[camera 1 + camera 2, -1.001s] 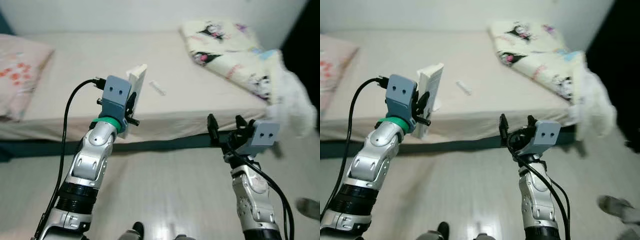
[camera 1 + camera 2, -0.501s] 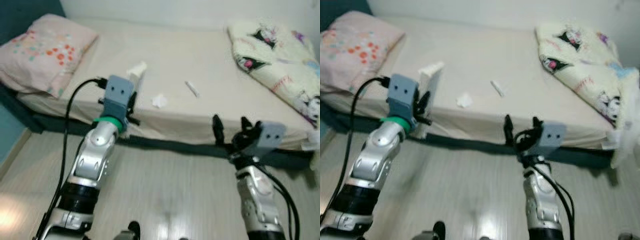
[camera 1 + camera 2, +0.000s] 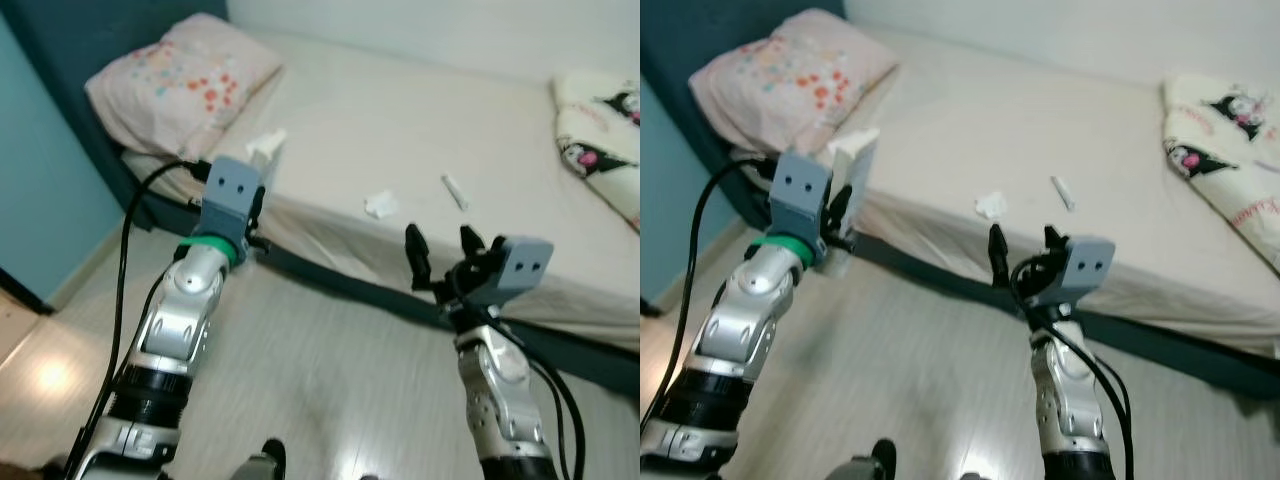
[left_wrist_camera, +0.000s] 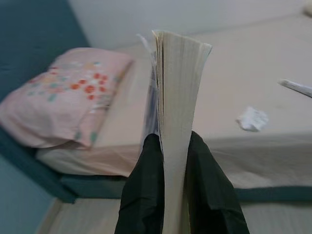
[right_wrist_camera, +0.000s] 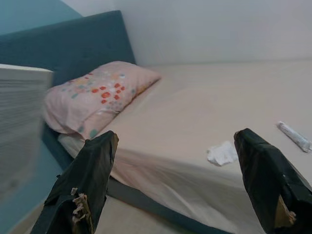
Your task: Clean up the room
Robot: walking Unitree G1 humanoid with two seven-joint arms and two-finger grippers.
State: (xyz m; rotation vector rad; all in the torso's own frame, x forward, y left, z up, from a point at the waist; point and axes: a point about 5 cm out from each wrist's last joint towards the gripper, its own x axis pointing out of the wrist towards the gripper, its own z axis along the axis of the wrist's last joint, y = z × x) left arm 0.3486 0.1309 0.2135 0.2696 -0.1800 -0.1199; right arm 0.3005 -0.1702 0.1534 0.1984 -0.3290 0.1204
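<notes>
Left wrist view: book (image 4: pixel 178 97) clamped in left gripper (image 4: pixel 176 161).

view swung left, pillow (image 3: pixel 185 82) now near

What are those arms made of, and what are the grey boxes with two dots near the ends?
Each arm is a chain of shiny silver segments with black joints. The left gripper and right gripper each have two long black fingers behind a blue-grey block with two dark dots. The left wrist wears a green ring, and black cables loop along both arms.
</notes>
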